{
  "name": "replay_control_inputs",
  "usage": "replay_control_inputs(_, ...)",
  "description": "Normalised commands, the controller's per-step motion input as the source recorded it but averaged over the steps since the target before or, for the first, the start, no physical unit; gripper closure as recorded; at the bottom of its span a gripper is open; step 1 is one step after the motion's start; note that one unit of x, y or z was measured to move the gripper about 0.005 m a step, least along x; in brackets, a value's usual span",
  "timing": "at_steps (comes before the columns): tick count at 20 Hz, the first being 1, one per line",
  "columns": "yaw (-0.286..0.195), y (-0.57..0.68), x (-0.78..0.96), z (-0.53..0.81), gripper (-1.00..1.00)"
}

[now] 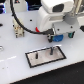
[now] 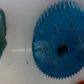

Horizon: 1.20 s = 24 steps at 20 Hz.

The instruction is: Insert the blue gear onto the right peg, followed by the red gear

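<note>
In the exterior view you see the arm hanging over the white worktop (image 1: 12, 60), its end effector (image 1: 55, 34) low over the far edge of the grey, black-rimmed base plate (image 1: 37, 57); a patch of bright blue shows at the fingers, which I take to be the blue gear (image 1: 58, 37), resting on the worktop just beyond the plate; the two pegs stand on the plate, and the right peg (image 1: 51, 49) rises clear of the gear, nearer the camera; the red gear is not something I can pick out in this view.

In the wrist view the blue gear (image 2: 56, 43) fills most of the picture, teeth sharp around the rim and the dark hub hole off toward one side; one fingertip shows, a dark green blurred shape (image 2: 2, 34) at the left edge, and the grip is open, with a clear gap between finger and gear.

You appear to be in the first step, about to grasp blue; after that you need the hub hole centred over the right peg, then a straight, level descent; a tilt could jam the bore.
</note>
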Motion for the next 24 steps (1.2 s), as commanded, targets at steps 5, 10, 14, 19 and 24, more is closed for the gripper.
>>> replay_control_inputs(5,0.0,-0.06,-0.44,-0.16,1.0)
replay_control_inputs(10,0.0,-0.07,-0.4,-0.16,1.0)
replay_control_inputs(14,0.0,-0.07,-0.44,-0.17,1.0)
replay_control_inputs(19,0.0,0.0,-0.29,-0.02,-1.0)
replay_control_inputs(24,0.0,0.0,-0.63,-0.1,-1.0)
